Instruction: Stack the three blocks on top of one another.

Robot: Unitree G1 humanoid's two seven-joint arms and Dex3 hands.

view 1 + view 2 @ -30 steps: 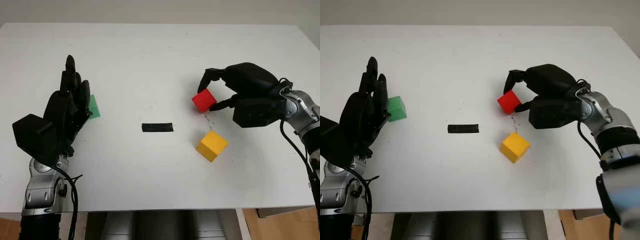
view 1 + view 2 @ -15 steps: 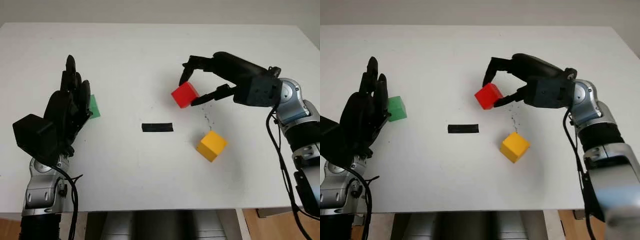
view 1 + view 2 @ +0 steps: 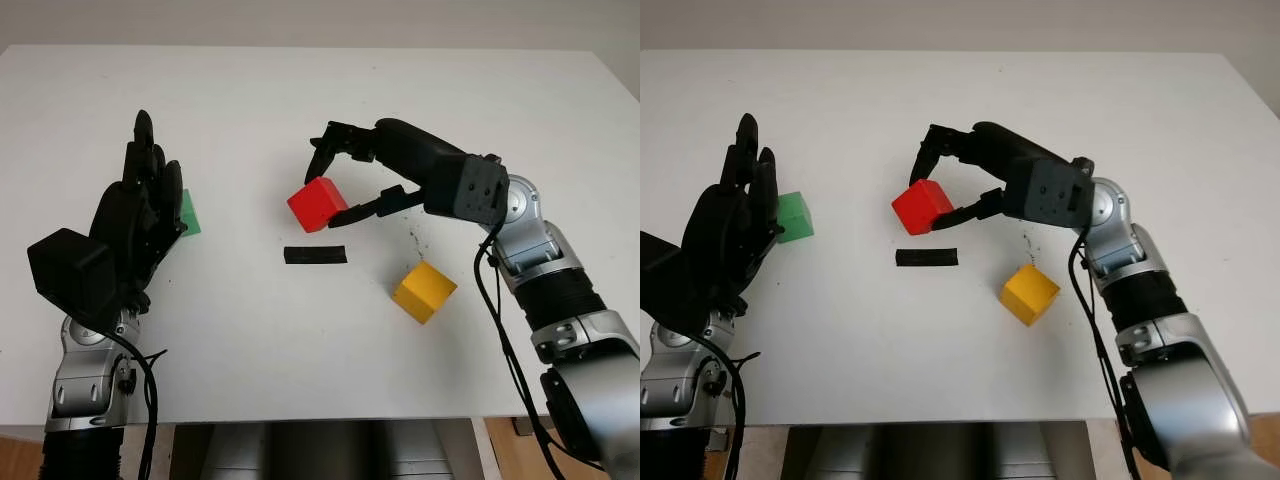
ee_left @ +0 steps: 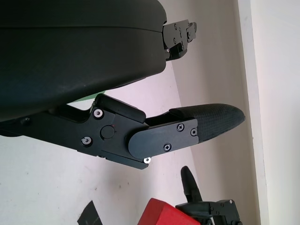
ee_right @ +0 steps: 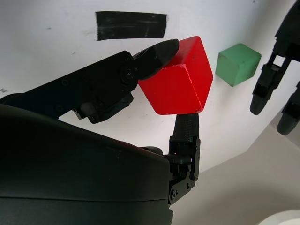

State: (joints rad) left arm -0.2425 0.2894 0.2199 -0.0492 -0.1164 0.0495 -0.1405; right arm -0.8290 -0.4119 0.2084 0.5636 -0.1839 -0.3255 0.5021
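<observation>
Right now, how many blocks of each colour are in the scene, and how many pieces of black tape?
Red block: 1, held in the right hand above the table
Yellow block: 1
Green block: 1, beside the open left hand
Black tape strip: 1
Total: 4 things, 3 of them blocks

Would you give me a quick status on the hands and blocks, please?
Right hand shut on red block, lifted above the tape. Left hand open beside green block. Yellow block on table, nothing stacked yet.
</observation>
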